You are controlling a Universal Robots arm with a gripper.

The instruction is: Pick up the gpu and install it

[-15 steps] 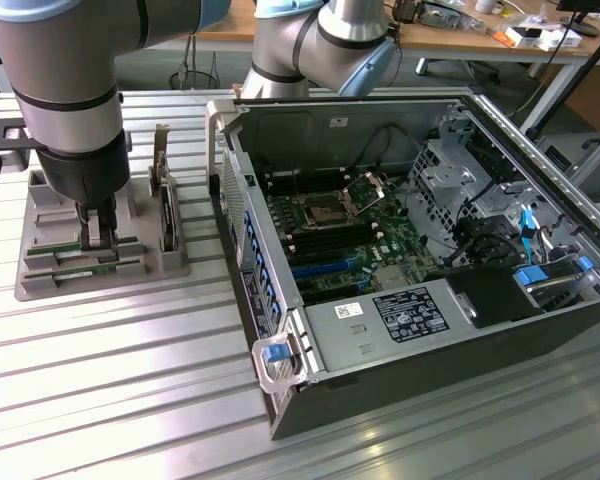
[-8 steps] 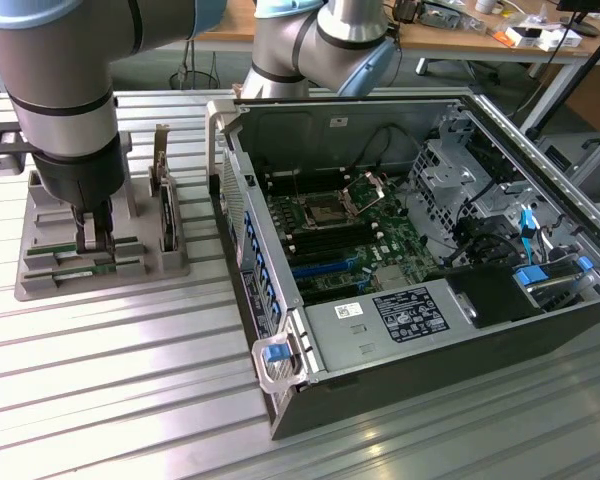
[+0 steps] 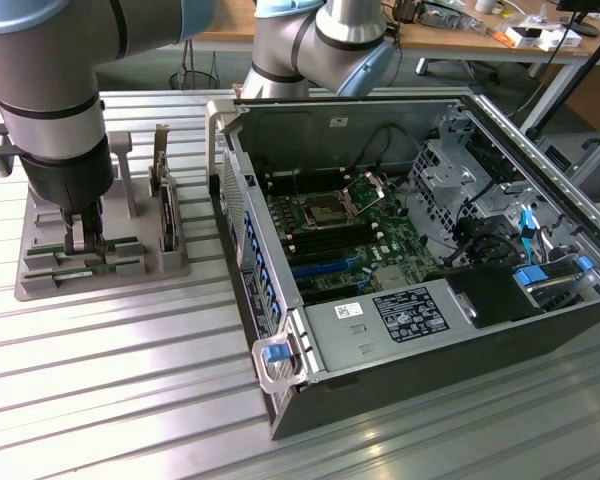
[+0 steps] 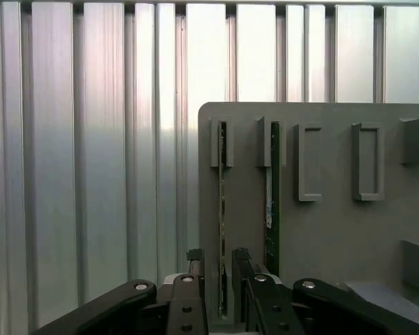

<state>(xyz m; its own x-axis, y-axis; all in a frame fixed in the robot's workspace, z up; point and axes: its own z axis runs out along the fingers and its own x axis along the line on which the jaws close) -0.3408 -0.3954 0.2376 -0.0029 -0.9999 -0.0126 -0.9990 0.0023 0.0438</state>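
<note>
Progress was small at this moment, as I judged it: the picking up was only at its start and the installing was not begun. My gripper [image 4: 218, 269] hung low over the grey holder [image 4: 335, 230], which stood on the ribbed metal table [image 4: 91, 174], at the exterior view's left of the open computer case [image 3: 280, 262] and just beside it.

The gpu [image 4: 222, 209], a thin green stick, stood on its edge in the slot nearest to the side edge of the holder. It sat fully in this slot and was not lifted. My two fingers [image 4: 195, 269] were above it, one to each side, near its middle. My jaws were apart: in the wrist view I saw a narrow gap between each finger and the stick, but I was still above it and was not pressing it. The gap was small.

A second stick [image 4: 272, 188] of the same kind stood in the next slot, parallel to the first and close to it, and nothing touched it.

Inside the case the main board [image 3: 350, 235] lay open to view and the lid was off. I could not tell from here which slot on the board was meant for the gpu, and I saw no green stick seated there. So the grasp, the carrying and the seating were all left to do.
</note>
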